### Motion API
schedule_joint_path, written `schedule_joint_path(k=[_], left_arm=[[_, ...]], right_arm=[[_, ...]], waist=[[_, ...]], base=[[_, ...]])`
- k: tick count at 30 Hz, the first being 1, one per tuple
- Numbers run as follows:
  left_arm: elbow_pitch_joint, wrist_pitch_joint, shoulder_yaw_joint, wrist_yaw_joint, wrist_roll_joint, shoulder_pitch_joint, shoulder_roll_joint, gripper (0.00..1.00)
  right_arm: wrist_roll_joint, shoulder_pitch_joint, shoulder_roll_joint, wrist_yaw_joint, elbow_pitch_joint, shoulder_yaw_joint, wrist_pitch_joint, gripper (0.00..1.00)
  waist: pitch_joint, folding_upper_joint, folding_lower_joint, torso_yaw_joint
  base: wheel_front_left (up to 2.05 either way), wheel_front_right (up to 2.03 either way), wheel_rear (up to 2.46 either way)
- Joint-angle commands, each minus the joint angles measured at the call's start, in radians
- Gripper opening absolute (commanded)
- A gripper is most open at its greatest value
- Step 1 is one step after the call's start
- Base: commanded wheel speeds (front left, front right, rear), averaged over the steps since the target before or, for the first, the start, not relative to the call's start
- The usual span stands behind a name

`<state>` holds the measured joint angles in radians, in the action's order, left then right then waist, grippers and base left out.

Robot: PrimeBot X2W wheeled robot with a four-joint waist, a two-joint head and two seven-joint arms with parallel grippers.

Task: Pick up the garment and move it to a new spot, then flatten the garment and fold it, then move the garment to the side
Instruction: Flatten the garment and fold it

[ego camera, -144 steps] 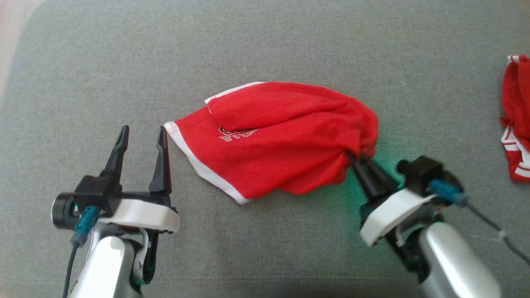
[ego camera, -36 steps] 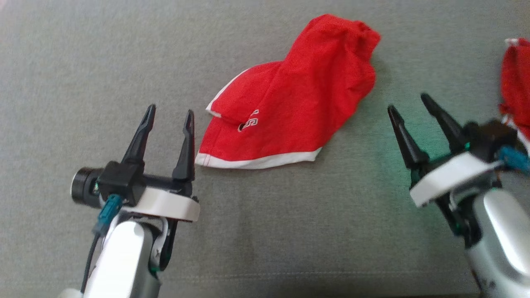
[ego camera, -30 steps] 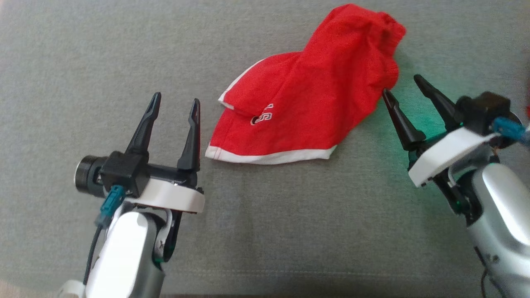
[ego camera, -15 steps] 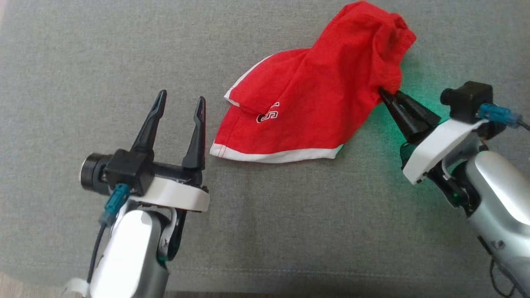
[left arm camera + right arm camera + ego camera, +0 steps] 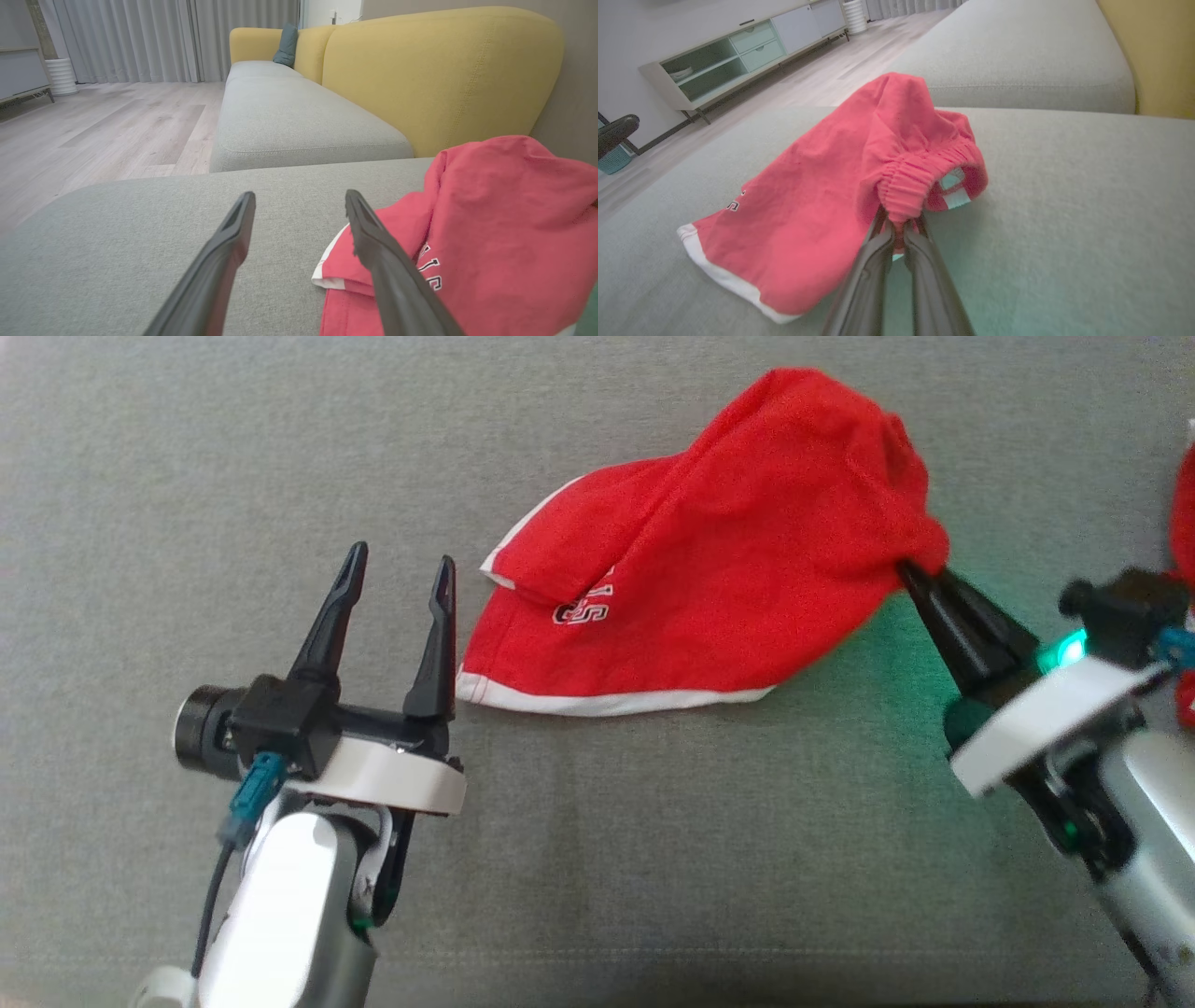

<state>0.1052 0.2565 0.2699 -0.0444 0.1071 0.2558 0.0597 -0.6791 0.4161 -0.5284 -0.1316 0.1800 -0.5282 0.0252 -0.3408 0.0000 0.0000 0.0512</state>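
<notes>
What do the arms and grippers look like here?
Left gripper and right gripper match: two long, tapered black fingers on a black block with a white collar. Forearms are silver-grey. A black camera sits at each wrist, with a teal connector and dark cable. A green light glows on the right wrist.

Left gripper hovers with fingers spread wide; right gripper, angled toward the left, pinches the garment.

Grey cushion carries the red garment — a second red cloth at its right edge.
</notes>
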Motion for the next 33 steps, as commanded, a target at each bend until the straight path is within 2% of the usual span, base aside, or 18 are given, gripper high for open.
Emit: schedule_joint_path(k=[1, 3, 8, 11, 16, 24, 33], left_arm=[[-0.033, 0.005, -0.045, -0.003, -0.011, 0.007, 0.01, 1.0], [-0.034, 0.005, -0.048, -0.003, -0.011, 0.004, 0.011, 1.0], [-0.039, 0.005, -0.056, -0.002, -0.014, -0.002, 0.013, 1.0], [-0.044, 0.005, -0.061, 0.0, -0.016, -0.001, 0.013, 1.0], [-0.043, 0.005, -0.053, 0.005, -0.013, 0.009, 0.008, 1.0], [-0.046, 0.005, -0.034, 0.009, -0.006, 0.034, 0.0, 1.0], [-0.045, 0.005, 0.002, 0.01, 0.007, 0.081, -0.007, 1.0]], right_arm=[[0.006, -0.06, -0.038, 0.001, -0.075, 0.044, -0.035, 0.0], [0.008, -0.087, -0.041, 0.001, -0.107, 0.073, -0.06, 0.0], [0.03, -0.22, -0.055, 0.001, -0.289, 0.238, -0.211, 0.0], [0.054, -0.302, -0.031, 0.001, -0.432, 0.357, -0.338, 0.0], [0.079, -0.336, 0.015, 0.001, -0.534, 0.427, -0.448, 0.0], [0.084, -0.273, 0.039, 0.001, -0.528, 0.406, -0.514, 0.0], [0.059, -0.12, 0.038, 0.001, -0.368, 0.325, -0.488, 0.0]], waist=[[0.007, 0.0, 0.0, -0.017], [0.009, 0.0, 0.0, -0.023], [0.014, 0.0, 0.0, -0.04], [0.009, 0.0, 0.0, -0.046], [0.0, 0.0, 0.0, -0.031], [-0.043, 0.0, 0.0, 0.019], [-0.111, 0.0, 0.0, 0.081]], base=[[0.0, 0.0, 0.0], [0.0, 0.0, 0.0], [0.0, 0.0, 0.0], [0.0, 0.0, 0.0], [0.0, 0.0, 0.0], [0.0, 0.0, 0.0], [0.0, 0.0, 0.0]])
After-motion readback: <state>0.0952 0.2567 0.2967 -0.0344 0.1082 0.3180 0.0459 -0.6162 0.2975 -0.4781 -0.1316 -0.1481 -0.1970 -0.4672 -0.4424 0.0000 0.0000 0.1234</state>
